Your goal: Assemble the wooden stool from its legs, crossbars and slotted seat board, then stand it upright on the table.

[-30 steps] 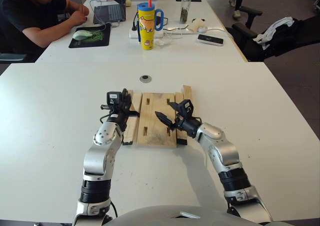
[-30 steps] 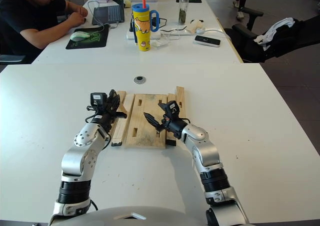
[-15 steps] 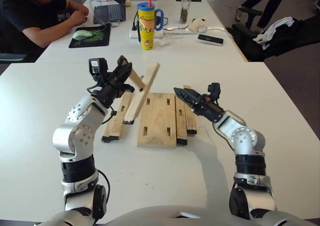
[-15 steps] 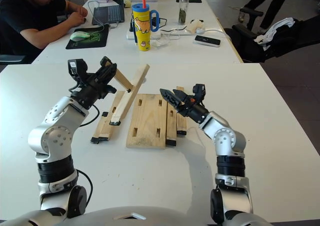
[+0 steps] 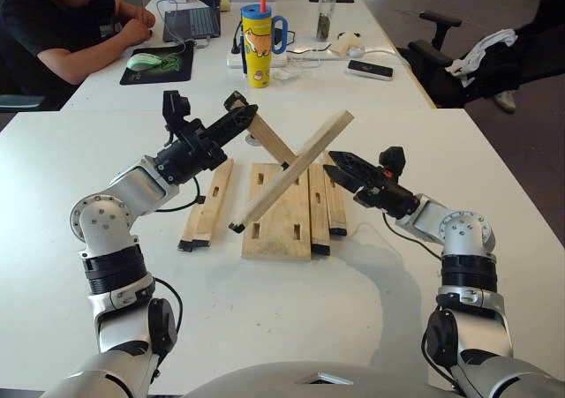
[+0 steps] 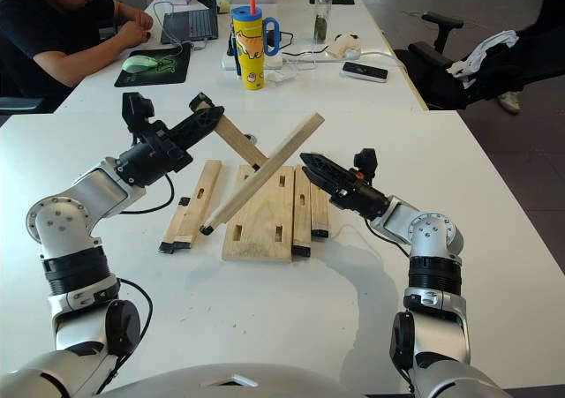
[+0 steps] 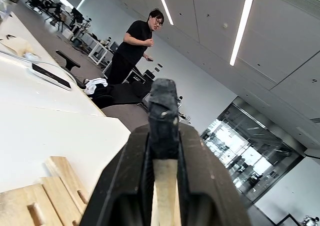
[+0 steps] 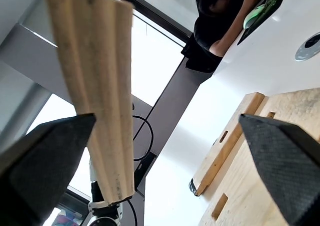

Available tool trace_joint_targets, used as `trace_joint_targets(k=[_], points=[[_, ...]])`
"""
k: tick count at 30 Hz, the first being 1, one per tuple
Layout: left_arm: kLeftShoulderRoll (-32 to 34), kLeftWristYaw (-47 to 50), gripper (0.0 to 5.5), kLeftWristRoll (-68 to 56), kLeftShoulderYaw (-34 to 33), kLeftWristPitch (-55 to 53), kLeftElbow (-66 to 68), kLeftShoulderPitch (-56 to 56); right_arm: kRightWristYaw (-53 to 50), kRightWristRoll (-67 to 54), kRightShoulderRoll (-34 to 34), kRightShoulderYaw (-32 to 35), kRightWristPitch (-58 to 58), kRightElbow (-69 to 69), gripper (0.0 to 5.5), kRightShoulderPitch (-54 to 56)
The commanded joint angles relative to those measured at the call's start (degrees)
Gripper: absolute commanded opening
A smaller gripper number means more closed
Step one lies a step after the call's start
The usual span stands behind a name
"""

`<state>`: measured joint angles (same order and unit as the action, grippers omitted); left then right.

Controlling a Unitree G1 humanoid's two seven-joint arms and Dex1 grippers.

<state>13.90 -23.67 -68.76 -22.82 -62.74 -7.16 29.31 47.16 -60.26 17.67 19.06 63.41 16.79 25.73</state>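
I've swung the leg piece (image 5: 296, 168) higher. My left hand (image 5: 240, 116) is clamped on its crossbar, and its low end sits at the seat board's (image 5: 282, 235) left edge. My right hand (image 5: 340, 165) is spread empty beside the board. Gripped off-centre, the piece could pivot and slip.

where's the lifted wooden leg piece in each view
left eye view: lifted leg piece tilted mid-frame above the seat board
right eye view: piece mid-frame too
left wrist view: piece clamped in the left hand
right wrist view: piece close before the open right hand
shared landmark: seat board
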Motion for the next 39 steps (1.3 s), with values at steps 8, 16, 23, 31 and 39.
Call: trace_joint_targets(k=[8,16,23,31,39], points=[[-1.3,5.09,0.41,-7.42,0.2,0.03,3.24,-0.79,1.54,-8.82,-0.1,3.0,6.35,-2.11,5.4,1.6],[-1.79,7.27,0.41,-11.02,2.31,-0.53,2.7,-2.79,0.48,-9.56,-1.45,2.98,6.56,-2.39,5.04,1.74],[-0.74,6.65,0.41,-9.95,3.96,0.62,2.43,-4.04,1.35,-8.31,-0.78,1.97,6.54,-3.67,3.96,0.79],[-1.01,7.62,0.41,-10.27,4.39,2.57,1.87,-4.56,2.79,-6.72,-0.53,0.93,4.77,-2.52,2.72,1.19],[-1.01,9.11,1.69,-14.25,3.98,3.0,1.18,-5.11,3.46,-6.74,0.41,0.35,5.0,-0.99,2.04,1.66]])
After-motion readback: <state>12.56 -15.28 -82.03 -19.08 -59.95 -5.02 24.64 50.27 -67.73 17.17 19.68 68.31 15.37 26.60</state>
